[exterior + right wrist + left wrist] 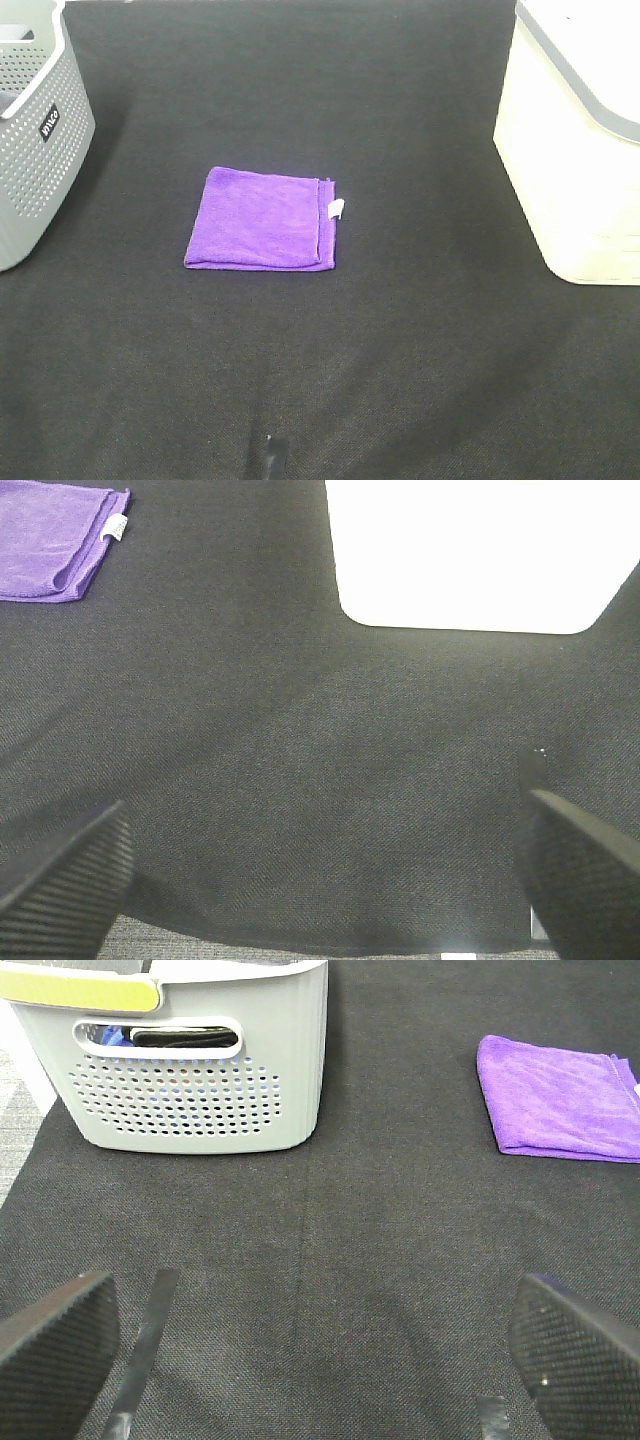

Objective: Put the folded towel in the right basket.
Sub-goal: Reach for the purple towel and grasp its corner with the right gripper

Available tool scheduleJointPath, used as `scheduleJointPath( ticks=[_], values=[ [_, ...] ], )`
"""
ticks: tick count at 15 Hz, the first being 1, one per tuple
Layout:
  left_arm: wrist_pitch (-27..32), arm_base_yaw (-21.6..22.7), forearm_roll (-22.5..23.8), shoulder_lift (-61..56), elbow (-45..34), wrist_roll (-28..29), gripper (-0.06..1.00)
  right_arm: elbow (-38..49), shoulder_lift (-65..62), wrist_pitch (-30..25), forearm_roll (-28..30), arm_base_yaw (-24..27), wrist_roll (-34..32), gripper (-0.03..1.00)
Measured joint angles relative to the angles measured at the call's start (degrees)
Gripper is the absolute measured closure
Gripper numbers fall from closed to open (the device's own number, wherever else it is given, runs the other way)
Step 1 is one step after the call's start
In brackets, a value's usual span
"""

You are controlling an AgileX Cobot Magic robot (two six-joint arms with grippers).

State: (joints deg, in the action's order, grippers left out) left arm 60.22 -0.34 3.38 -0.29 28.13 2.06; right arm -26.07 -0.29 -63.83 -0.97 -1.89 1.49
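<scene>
1. Out at 10 o'clock in the high view sits the grey basket point(35, 130), cut off by the frame. Something dark and something blue show through its handle slot, too hidden to name.
2. The left gripper point(315, 1355) hangs spread wide and empty over bare mat point(330, 1240). The high view does not catch it at all.
3. Here's the towel point(262, 233), flat on the mat just to the 9 o'clock side of centre and well apart from both baskets. It looks light, soft and limp, so it would likely sag or fall open if pinched by one layer. The best hold is probably all layers together at its 3 o'clock edge, beside the white tag point(337, 208).
4. The right gripper point(325, 875) is also wide apart with nothing in it.
5. The right basket point(575, 150) stands at 2 o'clock, washed out white. Its inside is unseen and its far side is cropped.
</scene>
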Motion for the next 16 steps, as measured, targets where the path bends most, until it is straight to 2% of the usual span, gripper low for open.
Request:
scheduleJointPath(
  ticks=[16],
  values=[
    [0.0,0.0,0.0,0.0,0.0,0.0,-0.04,0.0,0.0,0.0,0.0,0.0,0.0,-0.02]
  ],
)
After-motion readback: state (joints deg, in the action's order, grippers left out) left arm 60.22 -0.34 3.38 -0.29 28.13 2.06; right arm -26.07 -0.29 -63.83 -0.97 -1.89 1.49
